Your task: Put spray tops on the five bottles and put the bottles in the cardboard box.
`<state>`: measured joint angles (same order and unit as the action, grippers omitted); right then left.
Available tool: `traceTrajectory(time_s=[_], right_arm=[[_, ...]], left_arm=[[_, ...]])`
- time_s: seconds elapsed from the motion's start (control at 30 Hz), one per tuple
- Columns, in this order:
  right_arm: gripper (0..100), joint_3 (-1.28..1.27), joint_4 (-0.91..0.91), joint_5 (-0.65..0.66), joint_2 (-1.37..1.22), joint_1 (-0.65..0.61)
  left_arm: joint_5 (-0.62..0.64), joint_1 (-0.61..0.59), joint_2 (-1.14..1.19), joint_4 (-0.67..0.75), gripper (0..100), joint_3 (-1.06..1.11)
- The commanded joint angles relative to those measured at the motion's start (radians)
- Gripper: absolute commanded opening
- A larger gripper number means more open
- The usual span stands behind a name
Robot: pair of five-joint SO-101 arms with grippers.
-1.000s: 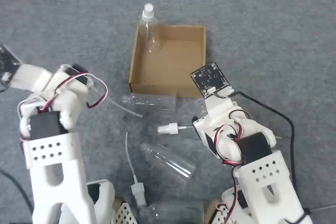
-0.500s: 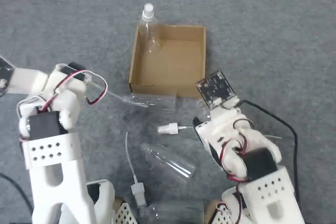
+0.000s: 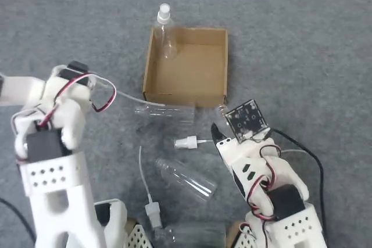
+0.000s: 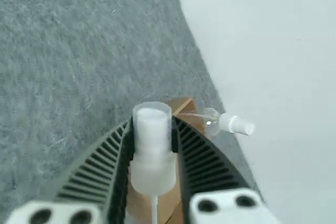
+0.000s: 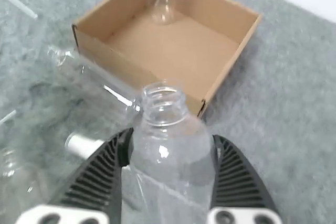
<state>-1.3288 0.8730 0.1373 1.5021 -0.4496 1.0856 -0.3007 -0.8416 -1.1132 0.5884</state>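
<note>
My left gripper [image 4: 152,125] is shut on a white spray top [image 4: 152,145]; its thin dip tube [image 3: 136,101] points toward the cardboard box [image 3: 186,94]. My right gripper [image 5: 170,140] is shut on a clear uncapped bottle [image 5: 168,145], neck [image 3: 220,109] aimed at the box's near right corner. One capped bottle [image 3: 165,30] leans in the box's far left corner. Another clear bottle [image 3: 167,112] lies just in front of the box. A loose spray top [image 3: 187,142] rests between the arms.
A further clear bottle [image 3: 187,178] lies nearer the front. A spray top with a long tube [image 3: 152,210] and another bottle [image 3: 189,235] sit at the front edge between the arm bases. Grey carpet [image 3: 302,50] lies open to the box's right.
The right arm has turned its gripper almost on the spot, keeping the bottle. The left arm shifted slightly, swinging the dip tube closer to the box's front wall.
</note>
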Motion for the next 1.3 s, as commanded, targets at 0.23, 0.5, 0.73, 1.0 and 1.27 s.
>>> traceTrajectory(time_s=[0.23, 0.5, 0.73, 1.0, 1.27], right_arm=[[7.5, -0.035, -0.081, -0.002, 0.099, -0.012], [7.5, -0.068, -0.087, -0.002, 0.104, -0.114], [7.5, -0.072, -0.087, 0.0, 0.104, -0.136], [7.5, -0.1, -0.114, 0.075, 0.104, -0.18], [7.5, -0.176, -0.217, 0.103, 0.104, -0.222]], left_arm=[[0.052, 0.008, -0.239, -0.008, 1, -0.01], [0.06, 0.04, -0.302, 0.094, 1, 0.111], [0.058, 0.12, -0.359, 0.137, 1, 0.18], [0.058, 0.12, -0.402, 0.19, 1, 0.278], [0.057, 0.121, -0.497, 0.192, 1, 0.357]])
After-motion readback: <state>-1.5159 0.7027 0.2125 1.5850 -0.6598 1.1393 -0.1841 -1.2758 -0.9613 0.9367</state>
